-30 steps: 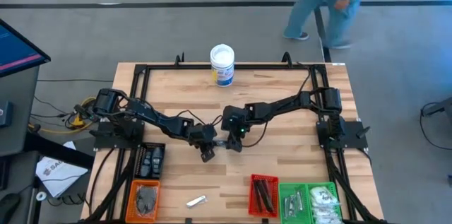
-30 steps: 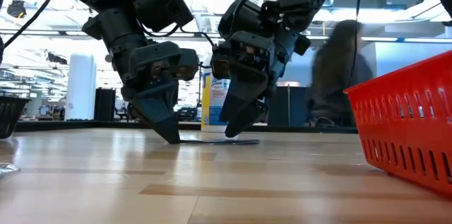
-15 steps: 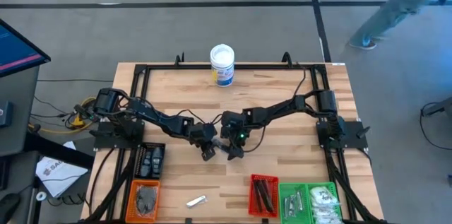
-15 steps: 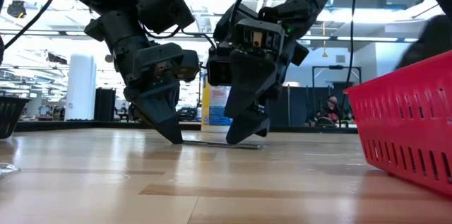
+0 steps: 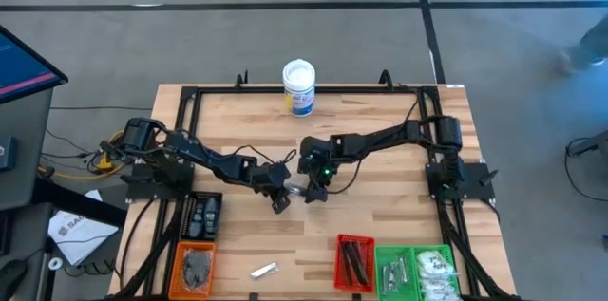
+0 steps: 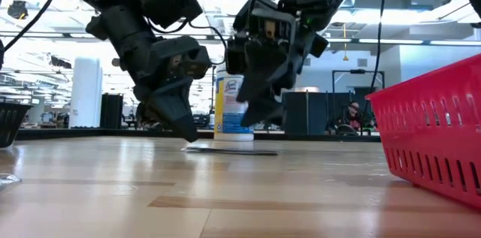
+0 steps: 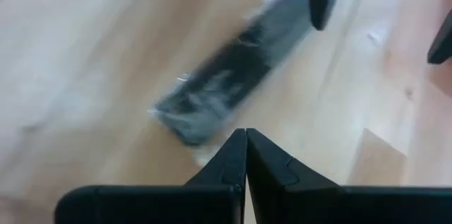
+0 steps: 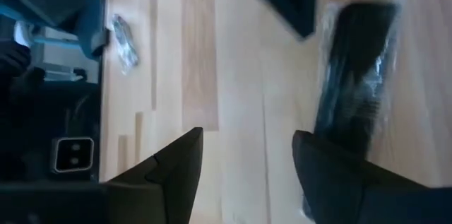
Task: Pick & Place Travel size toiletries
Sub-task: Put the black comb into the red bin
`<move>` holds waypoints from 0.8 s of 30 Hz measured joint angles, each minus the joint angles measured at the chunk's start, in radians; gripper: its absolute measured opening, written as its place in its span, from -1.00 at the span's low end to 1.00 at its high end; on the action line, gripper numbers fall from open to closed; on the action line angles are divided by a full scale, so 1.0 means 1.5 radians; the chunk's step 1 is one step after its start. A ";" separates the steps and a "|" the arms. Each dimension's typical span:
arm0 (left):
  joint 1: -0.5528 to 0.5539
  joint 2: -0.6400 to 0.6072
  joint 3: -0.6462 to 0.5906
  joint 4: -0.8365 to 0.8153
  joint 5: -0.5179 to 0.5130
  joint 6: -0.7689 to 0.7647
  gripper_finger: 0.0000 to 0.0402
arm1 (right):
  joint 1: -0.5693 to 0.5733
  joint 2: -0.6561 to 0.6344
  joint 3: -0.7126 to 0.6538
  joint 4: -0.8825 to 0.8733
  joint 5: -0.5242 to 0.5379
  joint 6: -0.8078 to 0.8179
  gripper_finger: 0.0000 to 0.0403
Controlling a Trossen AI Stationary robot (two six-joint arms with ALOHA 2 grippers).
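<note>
A slim black stick in a clear packet (image 5: pixel 296 190) lies flat on the wood at mid-table, between my two grippers. It also shows in the low view (image 6: pixel 229 150), the left wrist view (image 7: pixel 229 75) and the right wrist view (image 8: pixel 353 75). My left gripper (image 6: pixel 186 131) (image 7: pixel 245 133) hangs shut just above the packet's left end. My right gripper (image 6: pixel 259 114) (image 8: pixel 247 133) hangs open above its right end. Neither touches it. A small silvery sachet (image 5: pixel 263 270) lies near the table's near edge.
A white tub with a blue label (image 5: pixel 298 87) stands at the far edge. Along the near edge sit a black tray (image 5: pixel 201 216), an orange tray (image 5: pixel 197 268), a red tray (image 5: pixel 355 263) and green trays (image 5: pixel 418 271). The red tray (image 6: pixel 436 137) looms at the low view's right.
Both grippers have risen from the tabletop, where their tips stood at the packet's two ends. The right one first dipped lower, then came up. The packet has stayed flat on the wood.
</note>
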 joint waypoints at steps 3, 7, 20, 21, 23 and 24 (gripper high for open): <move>-0.008 0.001 0.000 0.026 0.019 0.006 -1.00 | -0.004 -0.015 0.000 0.000 0.000 -0.006 0.02; -0.010 0.000 0.001 0.037 0.014 0.002 -1.00 | -0.010 -0.021 0.000 -0.004 0.017 -0.023 0.01; 0.018 0.094 0.008 0.070 0.045 -0.013 -1.00 | -0.017 -0.020 -0.037 -0.014 0.058 -0.051 0.09; 0.016 0.101 0.009 0.075 0.047 -0.015 -1.00 | -0.017 -0.020 -0.041 -0.014 0.064 -0.051 0.10; 0.015 0.109 0.010 0.083 0.054 -0.025 -1.00 | -0.017 -0.020 -0.050 -0.013 0.070 -0.051 0.10; 0.015 0.109 0.010 0.084 0.057 -0.028 -1.00 | -0.017 -0.020 -0.054 -0.013 0.074 -0.051 0.10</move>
